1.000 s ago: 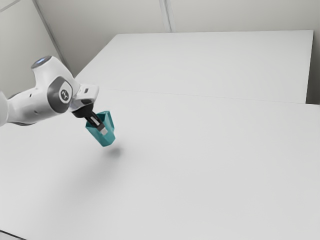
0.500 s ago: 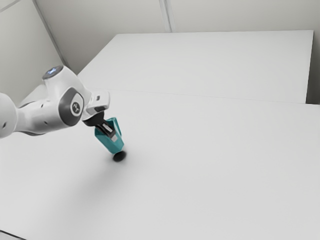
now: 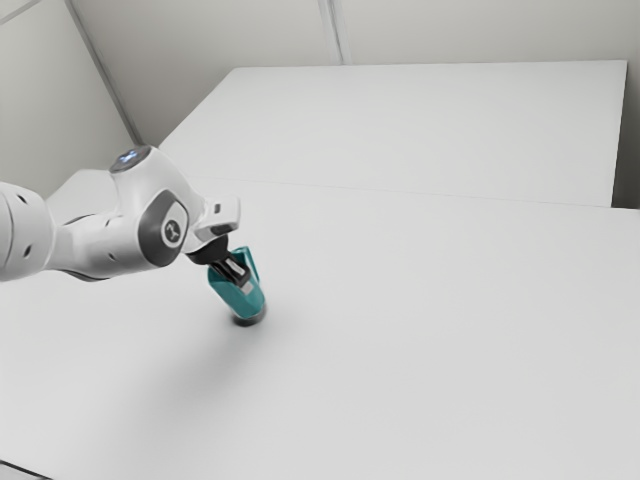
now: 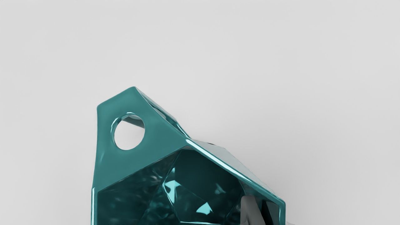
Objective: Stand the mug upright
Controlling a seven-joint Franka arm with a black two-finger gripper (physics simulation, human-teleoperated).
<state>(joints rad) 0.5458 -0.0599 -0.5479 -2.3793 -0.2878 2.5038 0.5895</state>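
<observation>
Lab-like room, pale walls (image 3: 480, 30), broad white table (image 3: 430, 330), robot arm (image 3: 110, 240)

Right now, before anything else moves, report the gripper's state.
Gripper: closed on the wall of the teal mug, one finger inside it and the other outside.

The teal mug (image 4: 203, 175) has its angular mouth open to the camera, bright glints in its dark inside. A round hole pierces its handle (image 4: 153, 134), above the pale table (image 4: 281, 78). One grey finger (image 4: 249, 212) reaches inside the mouth.

white tabletop (image 3: 430, 340), pale grey walls (image 3: 230, 35)
</observation>
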